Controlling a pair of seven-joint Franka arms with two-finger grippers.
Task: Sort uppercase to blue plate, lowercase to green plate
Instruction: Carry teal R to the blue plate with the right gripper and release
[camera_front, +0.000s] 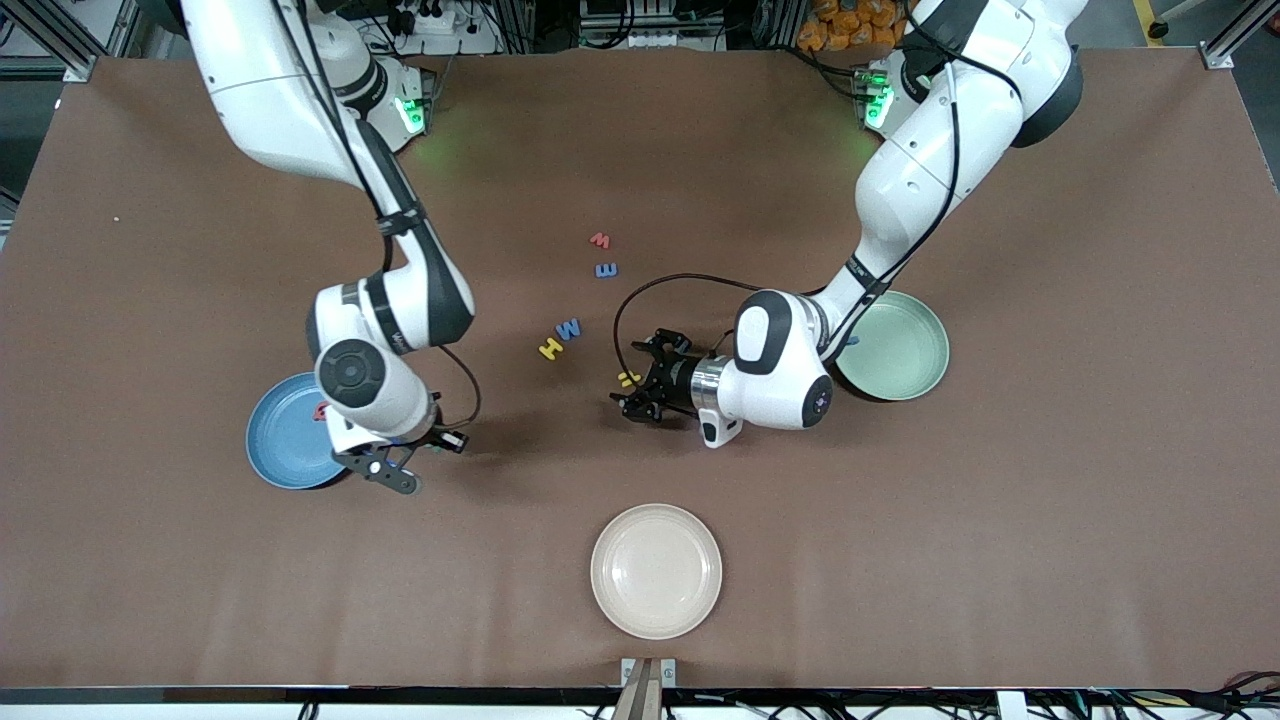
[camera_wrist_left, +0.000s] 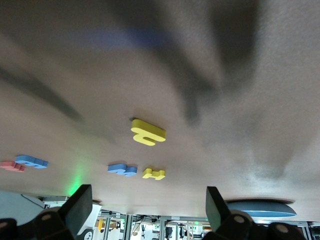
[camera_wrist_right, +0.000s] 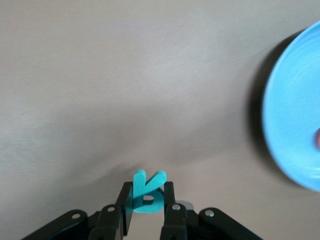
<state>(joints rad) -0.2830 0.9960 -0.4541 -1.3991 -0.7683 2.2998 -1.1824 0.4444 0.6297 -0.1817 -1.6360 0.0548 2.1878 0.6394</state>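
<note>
teal letter r pinched upright between the fingers of the right gripper, hanging over bare table just beside the blue plate at the plate's 4 o'clock edge in the front view, probably lifted so as to clear the rim, with a red letter already lying on that plate. small yellow letter flat on the table under the left gripper, fingers spread wide to either side, apparently poised to close on it, green plate near at roughly 3 o'clock. yellow h and blue w close together, toward 10 o'clock of the left gripper, small blue letter and small red letter farther from the front camera, none yet sorted.
</note>
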